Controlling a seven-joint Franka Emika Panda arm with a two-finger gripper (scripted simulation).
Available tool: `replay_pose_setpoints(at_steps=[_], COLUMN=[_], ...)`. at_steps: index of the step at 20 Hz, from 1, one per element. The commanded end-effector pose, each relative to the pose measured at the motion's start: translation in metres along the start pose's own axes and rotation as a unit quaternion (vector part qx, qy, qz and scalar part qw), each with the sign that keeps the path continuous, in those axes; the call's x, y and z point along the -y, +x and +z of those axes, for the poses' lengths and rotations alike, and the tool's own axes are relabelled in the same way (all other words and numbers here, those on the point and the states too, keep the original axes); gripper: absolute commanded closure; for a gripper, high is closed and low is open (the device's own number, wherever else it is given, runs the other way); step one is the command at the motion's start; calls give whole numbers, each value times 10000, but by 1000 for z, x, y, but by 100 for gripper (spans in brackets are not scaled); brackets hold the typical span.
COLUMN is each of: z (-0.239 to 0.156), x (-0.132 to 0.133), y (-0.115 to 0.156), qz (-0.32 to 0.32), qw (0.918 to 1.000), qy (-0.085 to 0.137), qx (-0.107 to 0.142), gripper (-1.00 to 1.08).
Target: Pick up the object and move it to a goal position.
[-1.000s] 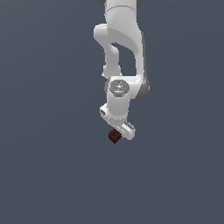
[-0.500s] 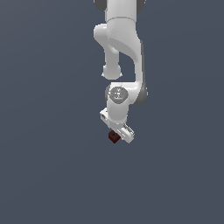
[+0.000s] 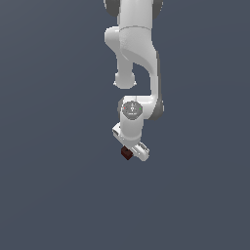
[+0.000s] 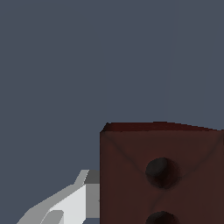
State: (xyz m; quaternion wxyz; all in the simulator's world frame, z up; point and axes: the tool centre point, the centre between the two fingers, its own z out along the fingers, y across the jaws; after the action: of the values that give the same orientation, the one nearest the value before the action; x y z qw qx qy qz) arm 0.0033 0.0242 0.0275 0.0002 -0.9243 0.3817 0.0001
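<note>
The gripper pinches the small red-brown block between its fingers, which looks rigid, light and best held across its flat sides.

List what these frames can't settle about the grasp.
- Exterior view: block too small; contact with gripper unreadable, fingers hidden behind the hand.
- Wrist view: block cut off by frame edges; only one finger shows, the other is hidden.
- Goal position: no marker in either view.
</note>
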Motion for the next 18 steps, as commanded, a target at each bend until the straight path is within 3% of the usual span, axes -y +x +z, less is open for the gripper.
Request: replay_pose_setpoints(at_steps=[1, 10, 18], z=[1, -2, -24], x=[0, 2, 27], y=[0, 1, 6], qz=[3, 1, 3], qw=[10000, 10000, 10000], qy=[-2, 1, -3], qx=[-1, -1, -4], gripper=[108, 108, 108])
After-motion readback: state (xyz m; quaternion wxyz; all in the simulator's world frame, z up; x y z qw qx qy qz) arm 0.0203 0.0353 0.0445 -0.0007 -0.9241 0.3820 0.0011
